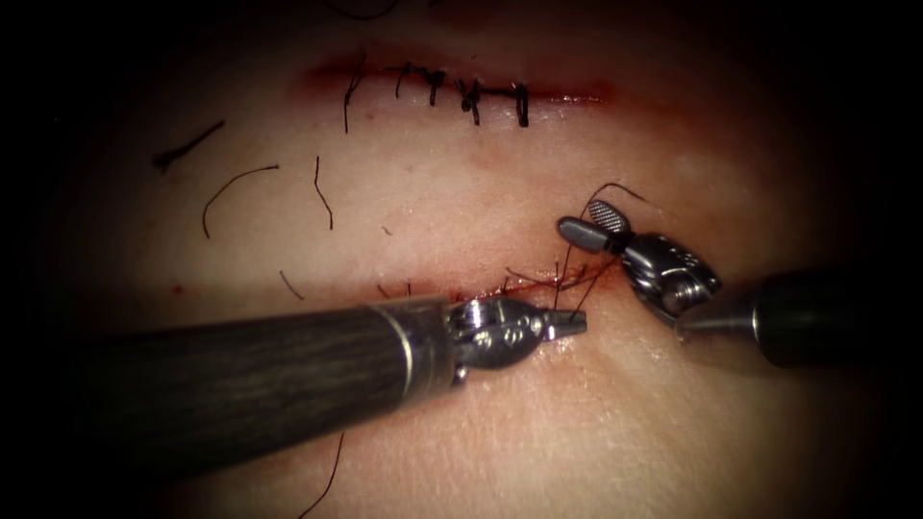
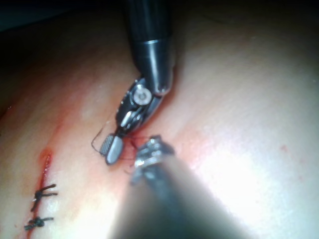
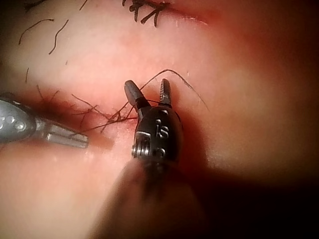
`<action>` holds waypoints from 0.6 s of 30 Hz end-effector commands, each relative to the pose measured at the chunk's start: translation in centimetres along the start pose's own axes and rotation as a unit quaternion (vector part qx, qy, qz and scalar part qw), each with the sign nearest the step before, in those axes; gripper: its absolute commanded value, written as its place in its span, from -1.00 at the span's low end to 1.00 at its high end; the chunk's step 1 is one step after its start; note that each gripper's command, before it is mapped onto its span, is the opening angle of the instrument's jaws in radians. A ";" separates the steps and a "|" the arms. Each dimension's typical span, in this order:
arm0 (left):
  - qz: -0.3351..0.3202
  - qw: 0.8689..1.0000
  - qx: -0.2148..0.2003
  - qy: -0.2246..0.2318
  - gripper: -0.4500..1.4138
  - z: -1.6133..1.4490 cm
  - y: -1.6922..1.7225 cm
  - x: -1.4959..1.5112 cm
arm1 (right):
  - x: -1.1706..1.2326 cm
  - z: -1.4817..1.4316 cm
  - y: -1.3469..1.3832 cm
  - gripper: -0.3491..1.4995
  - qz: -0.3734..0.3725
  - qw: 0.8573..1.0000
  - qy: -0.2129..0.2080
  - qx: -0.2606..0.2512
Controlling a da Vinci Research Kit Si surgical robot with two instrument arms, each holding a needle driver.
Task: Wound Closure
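The open cut (image 1: 433, 286) runs across the tissue (image 1: 538, 432), with red fluid along it. At its right end dark thread (image 1: 562, 274) bunches over the wound. My left tool (image 1: 569, 323) lies just below the cut, its jaws shut on a strand of that thread. It is also in the right wrist view, left tool (image 3: 82, 143). My right tool (image 1: 593, 223) sits just above the cut's right end with its jaws open, holding nothing. A thread loop (image 1: 620, 189) arcs around them. The right wrist view shows the open right tool (image 3: 148, 94) and the same thread loop (image 3: 174, 74); the left wrist view shows the right tool (image 2: 112, 148).
A second cut (image 1: 461, 91) higher up is closed with several dark stitches. Loose cut thread ends (image 1: 231, 187) lie on the tissue to the left, another (image 1: 327, 476) below the left shaft (image 1: 240, 384). The right shaft (image 1: 827, 317) enters from the right.
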 end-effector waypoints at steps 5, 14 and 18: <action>0.001 1.000 -0.001 0.000 -1.00 0.08 0.02 -0.03 | -0.03 0.08 -0.05 0.18 0.003 1.000 -0.008 0.014; 0.003 1.000 -0.001 0.000 -1.00 0.09 0.04 -0.06 | 0.01 0.15 -0.16 -0.78 0.011 0.999 -0.013 0.034; 0.001 1.000 -0.001 0.000 -1.00 0.05 0.04 -0.09 | -0.01 0.13 -0.18 -1.00 0.011 0.999 -0.014 0.037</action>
